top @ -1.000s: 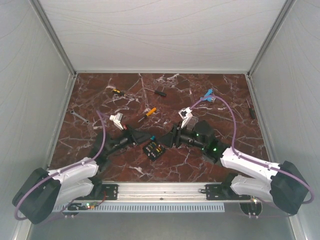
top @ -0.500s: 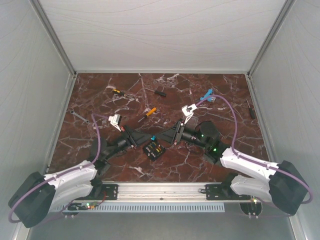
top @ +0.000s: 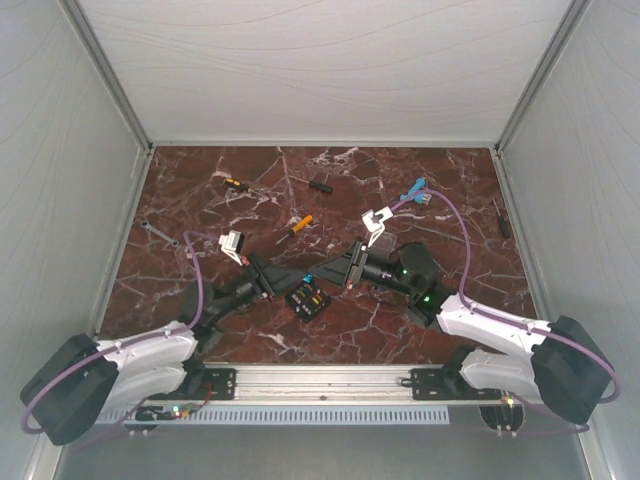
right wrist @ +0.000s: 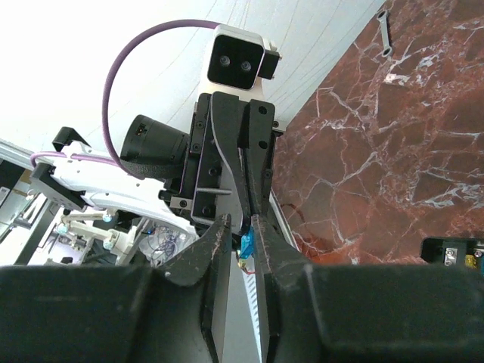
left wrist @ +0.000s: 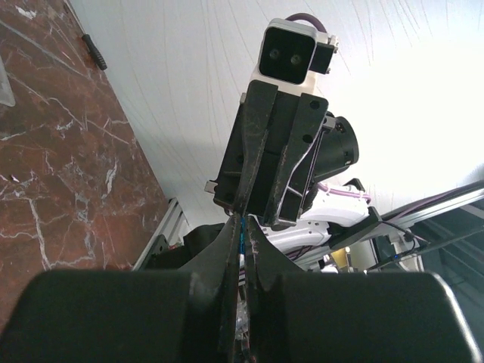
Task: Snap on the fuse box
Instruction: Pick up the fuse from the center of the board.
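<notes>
Your left fingers [left wrist: 224, 253] are clenched on a small blue piece [top: 306, 277]. Your right fingers [right wrist: 212, 242] flank it tip to tip, though I cannot tell if they grip. Just below, the fuse box [top: 308, 299] sits on the worktop [top: 420, 190] with its fuses exposed, so nothing looks snapped on yet. Bare worktop surrounds it, with scattered tools [top: 300, 223] well apart toward the far side

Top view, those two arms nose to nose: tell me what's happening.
The left gripper and the right gripper meet tip to tip right by the fuse box, which lies on the table untouched. The left is shut on a small blue piece; the right's jaws stand narrowly around that same piece, grip unconfirmed. Looks like a hand-over.
</notes>
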